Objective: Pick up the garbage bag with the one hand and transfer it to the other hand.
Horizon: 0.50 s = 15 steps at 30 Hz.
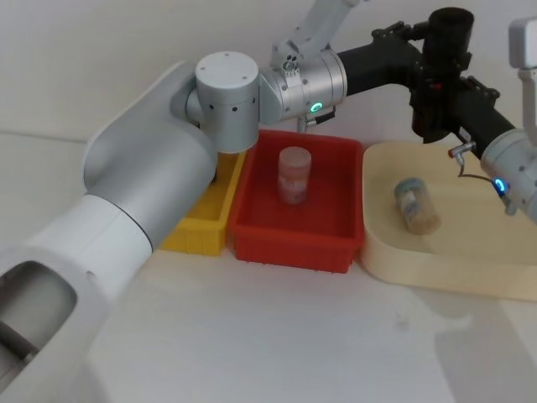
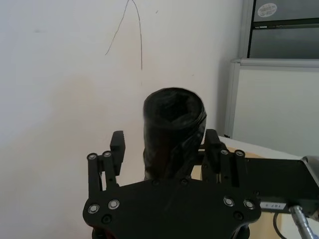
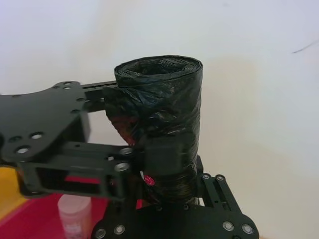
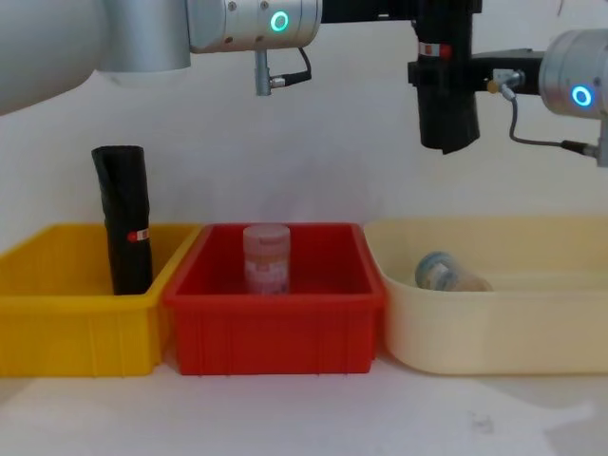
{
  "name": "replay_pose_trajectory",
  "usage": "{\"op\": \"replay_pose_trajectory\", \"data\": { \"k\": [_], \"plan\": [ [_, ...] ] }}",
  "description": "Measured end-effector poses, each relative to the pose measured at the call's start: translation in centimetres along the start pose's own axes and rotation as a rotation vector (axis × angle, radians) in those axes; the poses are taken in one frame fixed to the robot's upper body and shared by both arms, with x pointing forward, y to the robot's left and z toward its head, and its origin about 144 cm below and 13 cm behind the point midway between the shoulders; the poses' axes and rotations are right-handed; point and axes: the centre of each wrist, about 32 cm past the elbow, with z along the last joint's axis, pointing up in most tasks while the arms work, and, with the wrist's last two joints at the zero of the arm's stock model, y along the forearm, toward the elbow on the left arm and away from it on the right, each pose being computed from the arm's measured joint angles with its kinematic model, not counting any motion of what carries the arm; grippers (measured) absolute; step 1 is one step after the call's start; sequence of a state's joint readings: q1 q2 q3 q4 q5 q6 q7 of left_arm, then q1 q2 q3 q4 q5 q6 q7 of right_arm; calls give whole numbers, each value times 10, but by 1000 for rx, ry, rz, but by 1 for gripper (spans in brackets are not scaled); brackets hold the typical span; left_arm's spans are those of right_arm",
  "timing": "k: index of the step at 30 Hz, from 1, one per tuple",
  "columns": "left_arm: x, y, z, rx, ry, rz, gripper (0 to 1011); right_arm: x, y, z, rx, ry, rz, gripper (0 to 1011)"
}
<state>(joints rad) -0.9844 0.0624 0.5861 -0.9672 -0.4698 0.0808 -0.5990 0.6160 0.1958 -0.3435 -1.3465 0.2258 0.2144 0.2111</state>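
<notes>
Chest view: the garbage bag (image 4: 446,109) hangs upright in the air, above the left part of the beige tray (image 4: 494,323). My left end effector (image 4: 439,17) meets it near its top. My right end effector (image 4: 443,72) meets it lower down.

Left wrist view: my left end effector is part-way open. One finger (image 2: 117,145) stands apart from the roll.

Right wrist view: my right end effector appears clamped on the roll.

Procedure: confirm the right grip is firm. Open the left wider, then withdraw it straight back without brushing the roll.
</notes>
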Motion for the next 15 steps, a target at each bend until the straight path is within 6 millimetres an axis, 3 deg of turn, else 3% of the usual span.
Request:
{"op": "replay_pose_trajectory", "data": {
  "k": [3, 15],
  "plan": [
    [0, 0, 0, 0, 0, 0, 1001, 3, -2, 0, 4, 0, -22, 538],
    [0, 0, 0, 0, 0, 0, 1001, 25, -11, -6, -28, 7, -128, 538]
  ]
}}
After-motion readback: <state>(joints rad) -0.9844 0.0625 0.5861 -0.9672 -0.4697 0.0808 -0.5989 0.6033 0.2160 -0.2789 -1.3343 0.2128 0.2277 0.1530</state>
